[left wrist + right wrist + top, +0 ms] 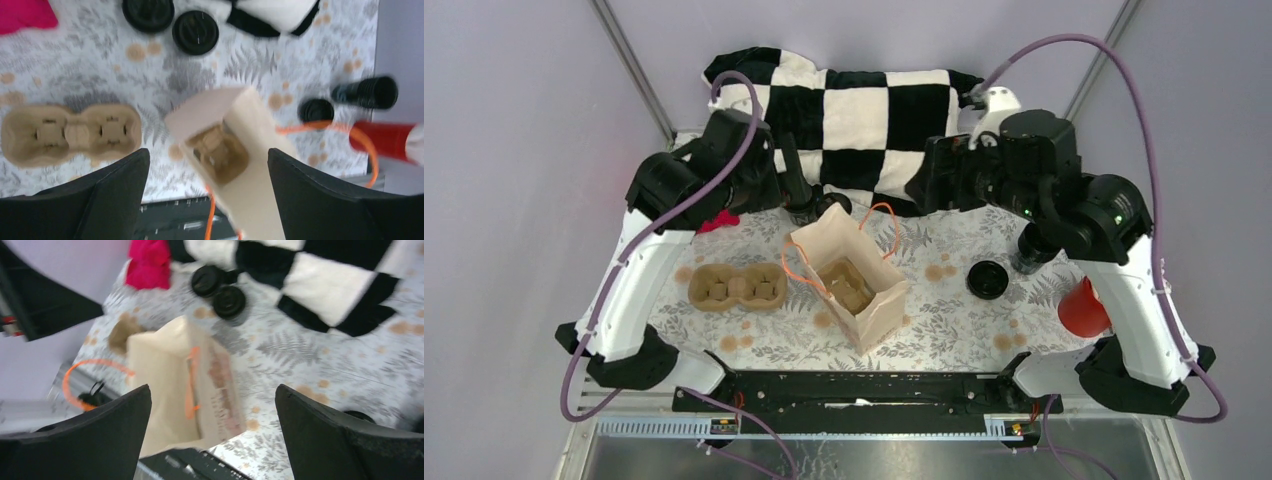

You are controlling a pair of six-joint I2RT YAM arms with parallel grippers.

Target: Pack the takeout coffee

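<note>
Pre-grasp stage: left gripper [207, 155] and right gripper [212, 390], jaws spread and empty, hang near the tan paper bag [879, 305]; next, presumably, grasp the bag.

The tabletop [954, 322] carries one paper bag [879, 305], two pulp carriers [736, 288] [849, 286], two black lidded cups [148, 12] [195, 31], seemingly two further black cups [316, 110] [367, 91], one red cup [1082, 310], one checkered blanket [864, 110] and one pink cloth [716, 222].
</note>
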